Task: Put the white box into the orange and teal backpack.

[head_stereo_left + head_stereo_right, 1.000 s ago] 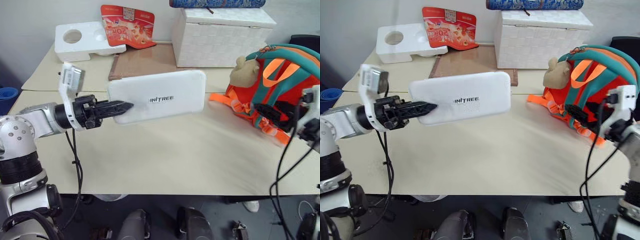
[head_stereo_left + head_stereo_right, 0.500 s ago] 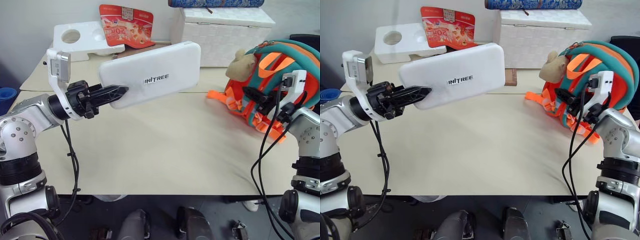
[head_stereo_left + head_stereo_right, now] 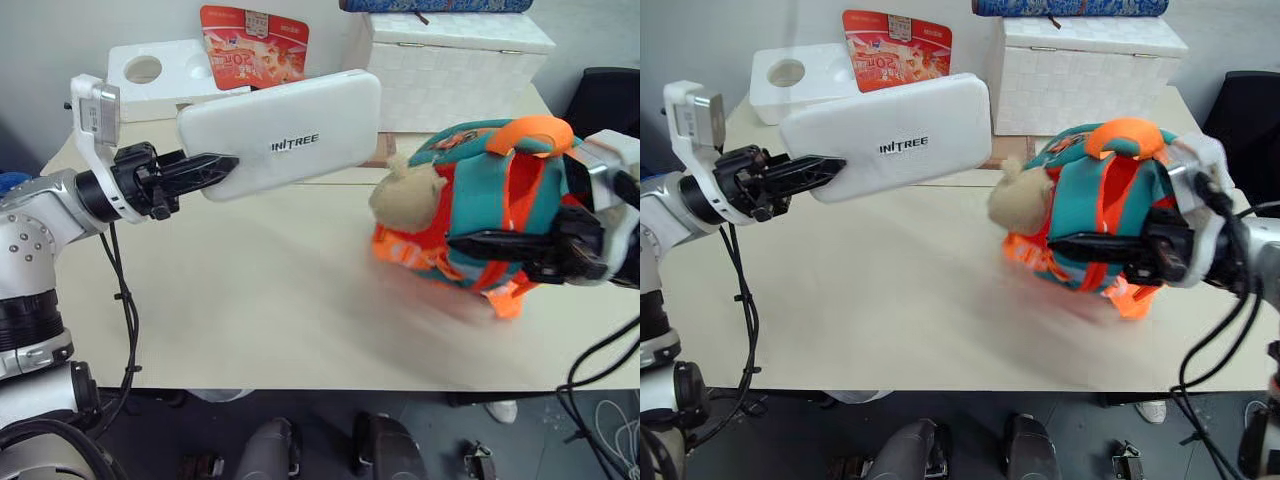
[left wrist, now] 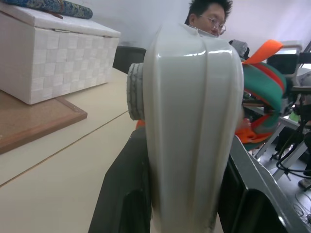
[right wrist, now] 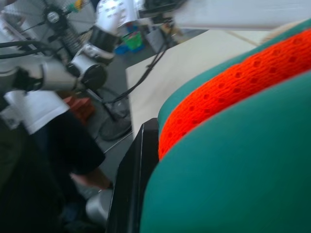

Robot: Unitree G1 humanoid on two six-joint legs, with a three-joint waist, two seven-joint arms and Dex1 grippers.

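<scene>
Left eye view shows the left gripper point(image 3: 215, 168) with its jaws pinching one short end of the white box point(image 3: 285, 145). The box sticks out from the jaws toward the robot's right, held in the air above the surface point(image 3: 250, 300), its far end a little higher than the held end. Its broad face with the dark lettering looks toward the camera. In the left wrist view the box point(image 4: 194, 126) stands on its thin edge between the two black fingers point(image 4: 124, 194), which press on both sides of it.

On the other side, the right gripper point(image 3: 480, 242) has its jaws pressed together on the orange and teal backpack point(image 3: 470, 225), around the teal and orange fabric at the front of it. In the right wrist view one black finger point(image 5: 131, 184) lies just beside the teal and orange fabric point(image 5: 233, 145). The backpack is held in the air over the right half of the surface, its tan plush head point(image 3: 405, 195) pointing toward the box. Box and backpack are apart, not touching.

Behind them stand a white woven box point(image 3: 450, 70), a white styrofoam block point(image 3: 150, 75) and a red packet point(image 3: 255, 45). A person point(image 4: 206, 19) shows in the left wrist view behind the box.
</scene>
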